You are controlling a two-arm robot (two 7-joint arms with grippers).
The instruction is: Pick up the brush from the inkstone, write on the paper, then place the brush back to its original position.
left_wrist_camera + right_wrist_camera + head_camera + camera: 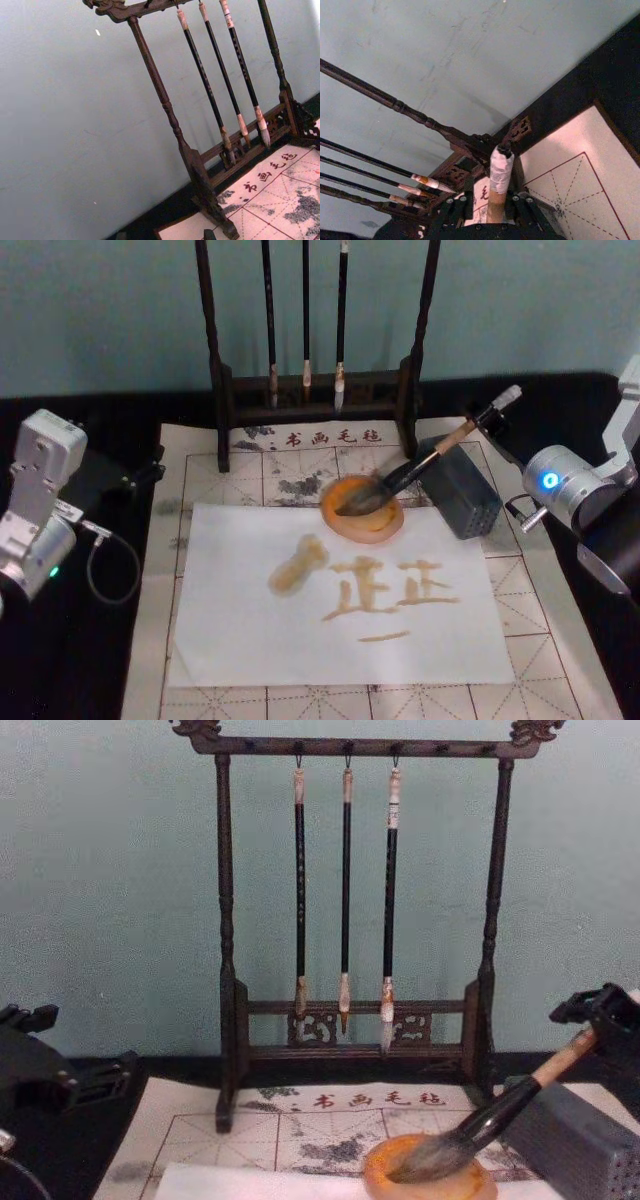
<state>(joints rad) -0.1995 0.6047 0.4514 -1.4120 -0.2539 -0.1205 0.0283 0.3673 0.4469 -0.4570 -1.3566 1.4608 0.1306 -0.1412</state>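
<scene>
From the head cam I had the right gripper [492,418] up at the far right, jaws opening around the top of the brush [412,470]. The brush slanted down leftward with its tuft sitting in the inkstone [363,508], which overlapped the paper's [330,590] far edge. One grey box [462,488] sat right beside the inkstone, under the handle, so that side was tight. The paper had plenty of bare room along its near and left edges, and it lay on the mat [555,600]. The left arm [35,505] was parked off the mat's left edge; its jaws were open.

Left wrist cam: one rack [165,105], three thin brushes [222,75] hanging.

Right wrist cam: brush end poking up between the fingers [520,205], which were opening.

Chest cam: tuft resting in the inkstone, open mat between it and the rack.
</scene>
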